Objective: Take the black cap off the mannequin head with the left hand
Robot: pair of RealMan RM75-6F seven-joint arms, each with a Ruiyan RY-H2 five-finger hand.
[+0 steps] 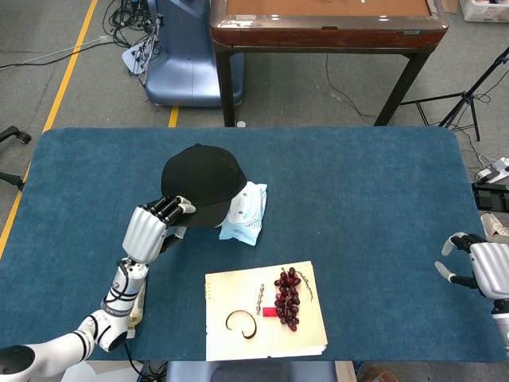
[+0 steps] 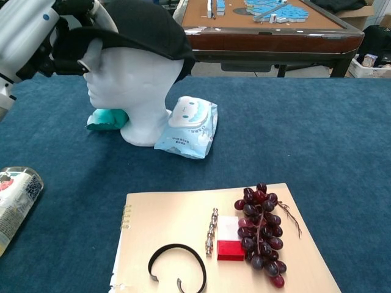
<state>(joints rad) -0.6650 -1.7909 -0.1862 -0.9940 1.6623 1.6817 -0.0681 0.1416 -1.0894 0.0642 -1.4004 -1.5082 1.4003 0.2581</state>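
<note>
The black cap (image 1: 201, 181) (image 2: 142, 29) sits tilted on the white mannequin head (image 2: 131, 82), its brim raised so the face shows in the chest view. My left hand (image 1: 151, 228) (image 2: 30, 33) grips the brim from the front, fingers over its top and thumb beneath. In the head view the cap hides the mannequin head. My right hand (image 1: 487, 269) hovers at the table's right edge, fingers apart, holding nothing.
A blue-and-white wipes pack (image 1: 243, 212) (image 2: 187, 126) leans against the mannequin's base, with a teal item (image 2: 108, 118) on its other side. A tan notebook (image 1: 238, 333) near the front carries grapes (image 1: 288, 297), a red block and a black bracelet (image 1: 241, 323). A bottle (image 2: 13, 198) lies front left.
</note>
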